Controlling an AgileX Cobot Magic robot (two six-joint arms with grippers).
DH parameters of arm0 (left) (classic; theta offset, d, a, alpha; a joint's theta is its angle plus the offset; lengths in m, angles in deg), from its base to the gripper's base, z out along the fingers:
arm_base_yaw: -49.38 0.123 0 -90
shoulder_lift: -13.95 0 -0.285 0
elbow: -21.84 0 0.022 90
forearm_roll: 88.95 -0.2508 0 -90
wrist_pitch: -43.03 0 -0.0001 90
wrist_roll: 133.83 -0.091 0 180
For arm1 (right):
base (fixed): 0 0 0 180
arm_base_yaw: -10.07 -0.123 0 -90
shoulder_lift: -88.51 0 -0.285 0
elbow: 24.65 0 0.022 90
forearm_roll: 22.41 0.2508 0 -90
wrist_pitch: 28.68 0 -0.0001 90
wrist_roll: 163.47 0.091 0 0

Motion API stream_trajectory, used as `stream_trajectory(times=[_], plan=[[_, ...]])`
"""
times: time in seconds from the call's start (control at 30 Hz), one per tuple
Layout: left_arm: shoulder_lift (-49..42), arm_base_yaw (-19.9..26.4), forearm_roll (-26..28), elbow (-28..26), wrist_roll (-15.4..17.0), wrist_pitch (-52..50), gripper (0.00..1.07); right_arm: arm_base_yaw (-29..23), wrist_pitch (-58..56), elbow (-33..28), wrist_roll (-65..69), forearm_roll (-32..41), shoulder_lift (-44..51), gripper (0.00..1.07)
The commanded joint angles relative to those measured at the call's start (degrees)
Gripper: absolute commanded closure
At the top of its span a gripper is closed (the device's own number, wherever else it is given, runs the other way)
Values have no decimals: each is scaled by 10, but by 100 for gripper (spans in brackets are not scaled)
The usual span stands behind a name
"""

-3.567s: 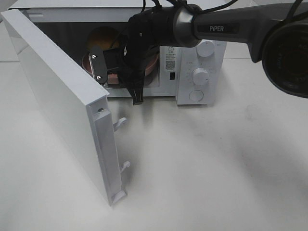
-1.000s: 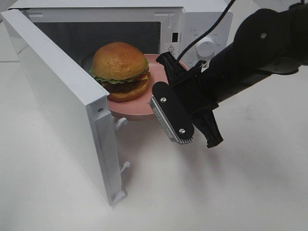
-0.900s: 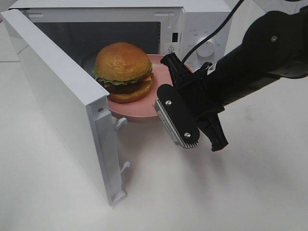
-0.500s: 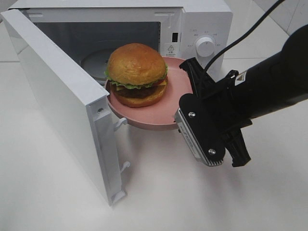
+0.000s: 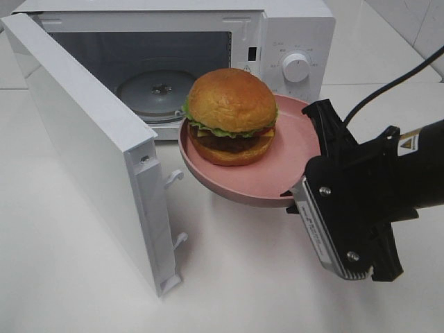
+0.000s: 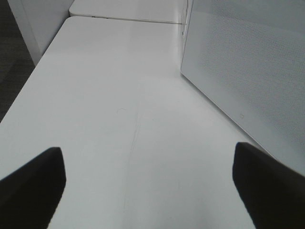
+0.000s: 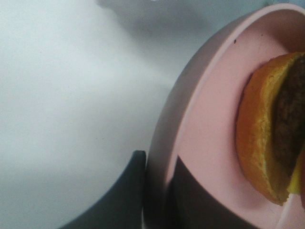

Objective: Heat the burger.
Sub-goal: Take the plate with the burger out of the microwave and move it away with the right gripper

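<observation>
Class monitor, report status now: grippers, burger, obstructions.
Right gripper shut on pink plate rim; left open. Burger on plate, outside microwave. Nothing blocking.

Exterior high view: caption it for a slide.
Right tool holds pink plate with burger outside open microwave.

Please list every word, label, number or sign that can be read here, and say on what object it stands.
No text can be read as words.
Warning triangle sign: sticker on the microwave front; its print is too small.
Markings around the dial: too small.
Yellow label on the right arm: blurred.
</observation>
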Motion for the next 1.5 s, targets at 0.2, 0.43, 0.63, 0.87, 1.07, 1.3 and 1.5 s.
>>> stream_trajectory(times=[0.2,0.43,0.63,0.87,1.07,1.3,1.5], plan=[[-11,-2,1,2,0,-1,20,0,29,-40,43,-6,70,107],[-11,-2,1,2,0,-1,20,0,17,-64,122,-70,115,107],[-11,-2,1,2,0,-1,20,0,-18,-68,239,-181,139,107],[-11,-2,1,2,0,-1,20,0,-65,-68,377,-299,159,107],[-11,-2,1,2,0,-1,20,0,-101,-67,479,-371,175,107],[-11,-2,1,2,0,-1,20,0,-134,-67,599,-447,178,107],[-11,-2,1,2,0,-1,20,0,-141,-67,709,-509,178,107]])
